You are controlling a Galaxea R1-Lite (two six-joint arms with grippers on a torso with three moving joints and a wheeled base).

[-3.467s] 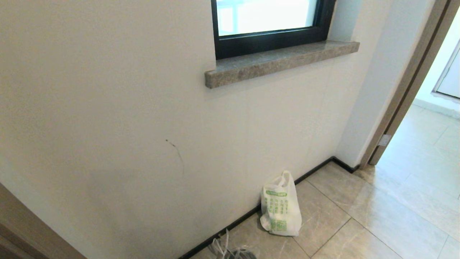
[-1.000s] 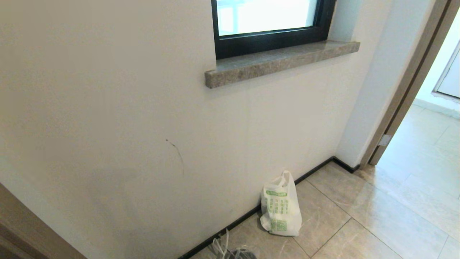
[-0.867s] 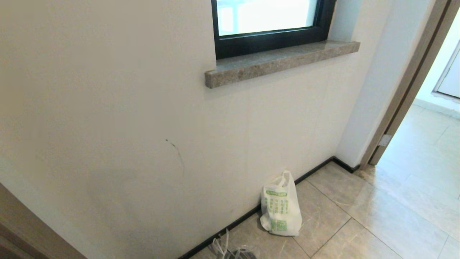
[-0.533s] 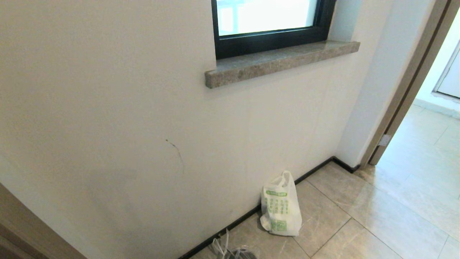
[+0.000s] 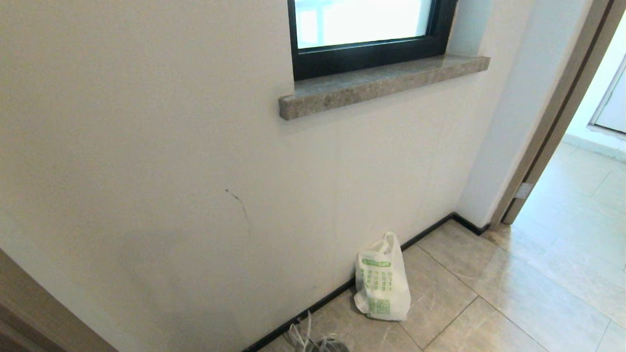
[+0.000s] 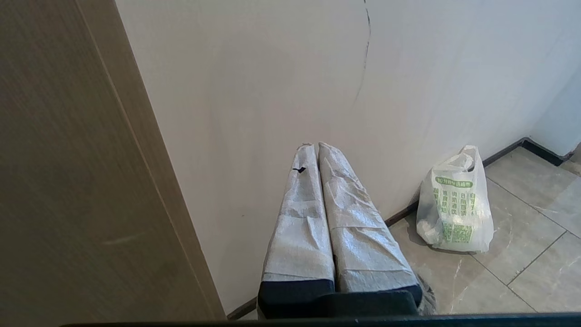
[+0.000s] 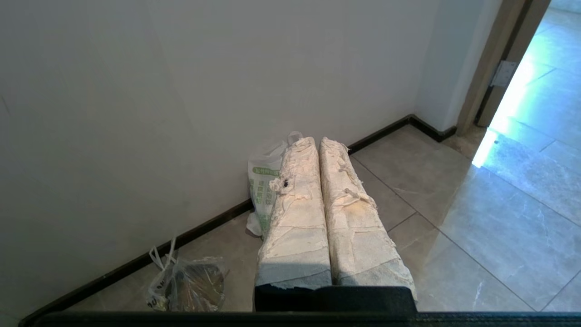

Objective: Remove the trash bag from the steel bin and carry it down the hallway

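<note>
The trash bag [image 5: 382, 278], white with green print and loop handles, stands upright on the hallway floor [image 5: 489, 293] against the black baseboard below the window. The left wrist view shows the trash bag [image 6: 456, 202] as well, and in the right wrist view the trash bag [image 7: 263, 181] is partly behind the fingers. My left gripper [image 6: 315, 145] hangs shut and empty, well short of the bag. My right gripper [image 7: 317, 139] is also shut with nothing in it, held above the floor. The steel bin is out of view. Neither arm appears in the head view.
A small clear plastic bundle [image 7: 188, 284] with something dark and round inside lies by the baseboard, nearer me than the bag. A stone window sill [image 5: 381, 85] juts from the white wall. An open doorway [image 5: 577, 146] lies at right, a wooden panel [image 6: 68, 181] at left.
</note>
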